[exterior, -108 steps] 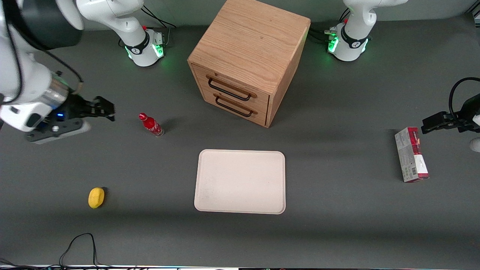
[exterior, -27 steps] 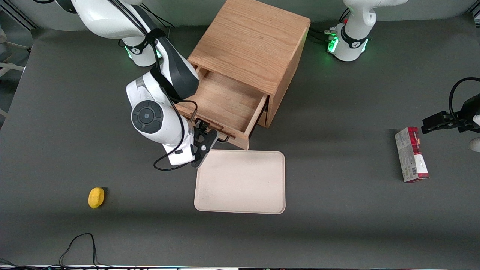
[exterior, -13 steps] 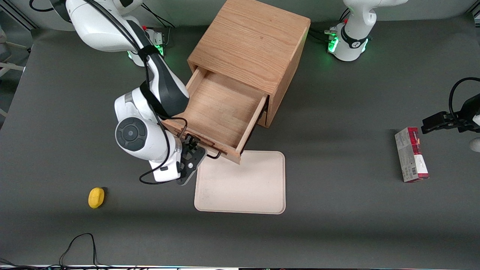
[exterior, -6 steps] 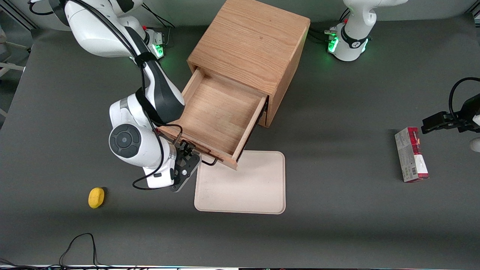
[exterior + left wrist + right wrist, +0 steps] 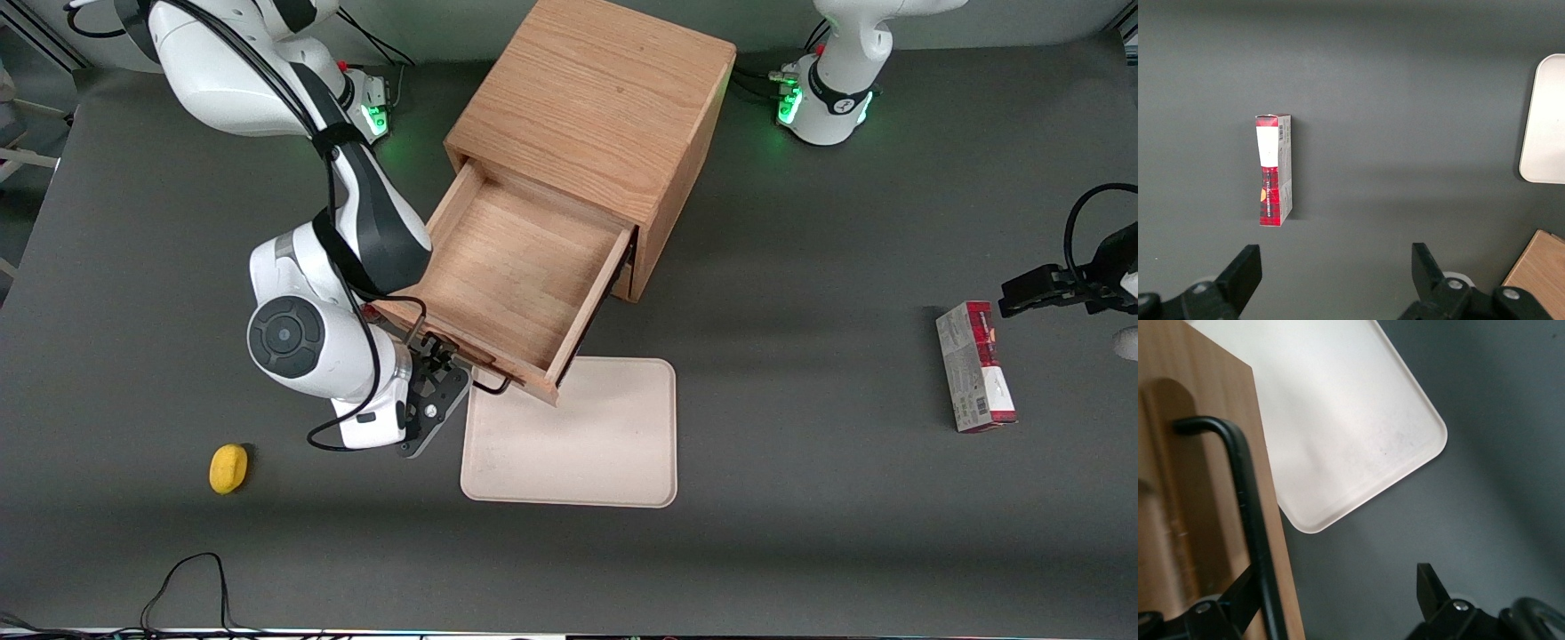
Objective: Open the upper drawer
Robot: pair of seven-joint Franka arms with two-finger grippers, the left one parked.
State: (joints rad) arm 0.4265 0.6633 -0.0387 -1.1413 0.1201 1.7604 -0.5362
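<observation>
A dark grey table carried the cabinet. The upper drawer stood extended, bare inside. The gripper, fingers apart, straddled its handle.

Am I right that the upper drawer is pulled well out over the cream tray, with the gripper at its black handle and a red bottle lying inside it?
Not quite: the upper drawer is empty, bare wood in the front view. The rest holds: it is pulled well out, its front corner over the cream tray, with the gripper at its black handle.
</observation>
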